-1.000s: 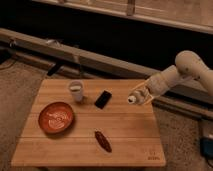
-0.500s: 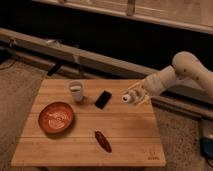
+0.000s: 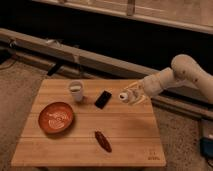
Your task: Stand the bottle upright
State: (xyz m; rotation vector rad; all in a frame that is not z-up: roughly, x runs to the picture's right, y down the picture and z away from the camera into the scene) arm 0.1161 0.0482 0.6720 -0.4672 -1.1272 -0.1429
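Note:
The small white bottle (image 3: 125,95) is held well above the right rear part of the wooden table (image 3: 130,135), lying roughly sideways with its cap end pointing left. My gripper (image 3: 133,95) comes in from the right on a cream arm (image 3: 175,77) and is shut on the bottle. The bottle's body is partly hidden by the fingers.
A black phone (image 3: 103,99) lies just left of the bottle. A short white cup (image 3: 76,91) stands at the rear, an orange-red plate (image 3: 56,117) sits at the left, and a dark red-brown elongated object (image 3: 103,141) lies near the front. A raised ledge runs behind the table.
My gripper has moved left over the table with the bottle in it, closer to the phone. The other objects have not moved.

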